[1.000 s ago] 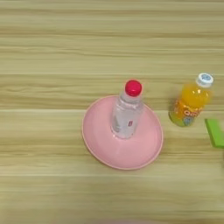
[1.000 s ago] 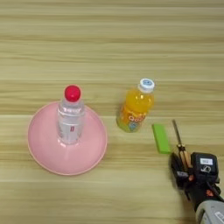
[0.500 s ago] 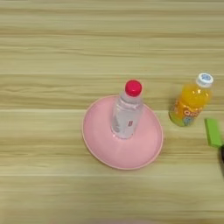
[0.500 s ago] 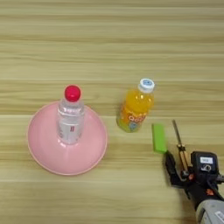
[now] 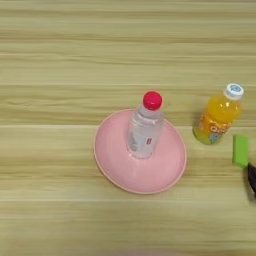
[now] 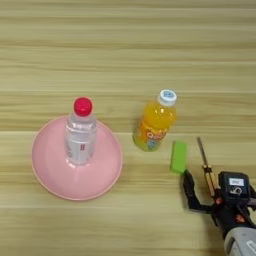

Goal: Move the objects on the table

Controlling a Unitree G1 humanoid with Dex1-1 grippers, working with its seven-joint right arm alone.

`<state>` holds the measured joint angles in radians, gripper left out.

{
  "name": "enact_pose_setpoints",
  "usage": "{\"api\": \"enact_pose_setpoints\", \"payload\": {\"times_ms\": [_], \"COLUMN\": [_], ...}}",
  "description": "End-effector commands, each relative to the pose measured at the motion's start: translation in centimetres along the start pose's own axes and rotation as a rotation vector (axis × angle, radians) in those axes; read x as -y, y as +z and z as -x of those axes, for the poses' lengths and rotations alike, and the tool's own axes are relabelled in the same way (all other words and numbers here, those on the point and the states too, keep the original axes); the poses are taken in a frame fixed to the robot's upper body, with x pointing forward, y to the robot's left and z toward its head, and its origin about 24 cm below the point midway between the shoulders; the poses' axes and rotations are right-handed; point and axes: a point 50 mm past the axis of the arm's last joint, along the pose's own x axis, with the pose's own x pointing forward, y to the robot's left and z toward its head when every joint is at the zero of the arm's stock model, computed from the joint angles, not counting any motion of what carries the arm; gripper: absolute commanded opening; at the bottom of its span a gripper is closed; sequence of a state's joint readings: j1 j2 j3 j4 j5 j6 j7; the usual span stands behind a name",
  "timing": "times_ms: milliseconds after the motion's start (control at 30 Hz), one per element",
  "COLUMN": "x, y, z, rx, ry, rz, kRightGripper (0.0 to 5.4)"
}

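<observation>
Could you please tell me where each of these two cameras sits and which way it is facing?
Left eye view: on the head, looking down on the table; only a dark tip of the gripper shows at the right edge.
Right eye view: same head, aimed a little further right; the gripper and silver forearm show at bottom right, over the screwdriver.
Both share the pink plate, clear bottle, juice bottle and green block.

**Little legible text**

Pale lettering is seen on the juice bottle's [image 6: 154,124] orange label, but it cannot be read. A label with faint print is carried by the water bottle [image 6: 80,136], also unreadable. Other markings are made out on the juice bottle's cap and the gripper.
</observation>
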<state>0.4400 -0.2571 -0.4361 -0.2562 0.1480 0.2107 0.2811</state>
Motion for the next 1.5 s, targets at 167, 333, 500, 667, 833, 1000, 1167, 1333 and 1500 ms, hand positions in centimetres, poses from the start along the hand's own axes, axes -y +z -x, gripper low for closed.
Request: {"api": "enact_pose_setpoints", "payload": {"times_ms": [167, 333, 500, 667, 833, 1000, 1167, 1333, 1500], "x": [0.2, -0.4, -1.3, -2.2, -3.0, -3.6, -3.9, -4.1, -4.5], "y": [2.9, 3.7, 3.8, 3.7, 3.5, 3.5, 3.3, 3.2, 2.9], "z": [0.3, 0.6, 0.7, 0.6, 0.5, 0.4, 0.2, 0.0, -0.3], "rx": [0.136, 0.171, 0.187, 0.196, 0.200, 0.203, 0.202, 0.197, 0.189], "ry": [-0.028, -0.007, 0.027, 0.062, 0.089, 0.108, 0.117, 0.126, 0.142], "rz": [0.064, 0.063, 0.050, 0.041, 0.032, 0.023, 0.018, 0.015, 0.016], "kRightGripper": [5.37, 5.37, 5.37, 5.37, 5.37, 5.37, 5.37, 5.37, 5.37]}}
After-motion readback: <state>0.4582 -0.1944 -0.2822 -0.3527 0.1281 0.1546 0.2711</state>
